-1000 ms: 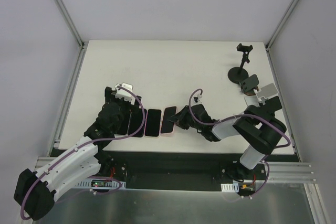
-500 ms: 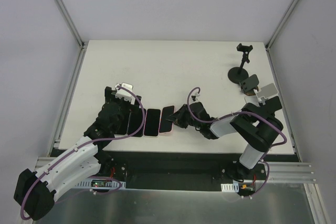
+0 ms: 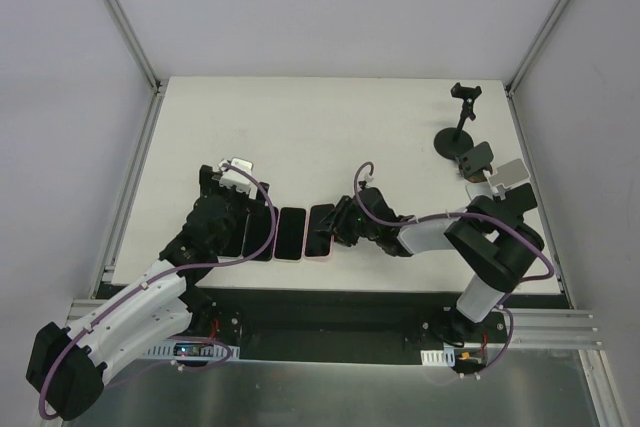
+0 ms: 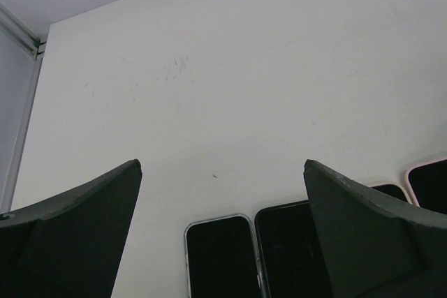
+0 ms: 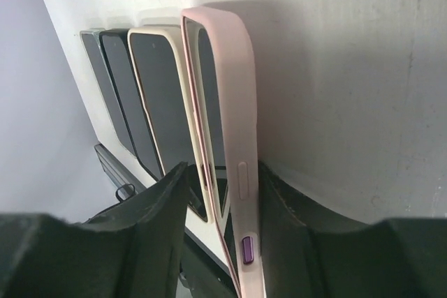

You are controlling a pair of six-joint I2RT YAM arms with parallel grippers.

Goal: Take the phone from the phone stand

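right gripper (image 3: pixel 338 226) shifted left, straddling pink phone (image 5: pixel 222 95).

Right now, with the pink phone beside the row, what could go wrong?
The pink phone stands tilted on edge between the fingers of the right gripper, close beside the cream phone; released, it may flop onto that neighbour. Pulling back, a finger could catch the case and drag it out of line.
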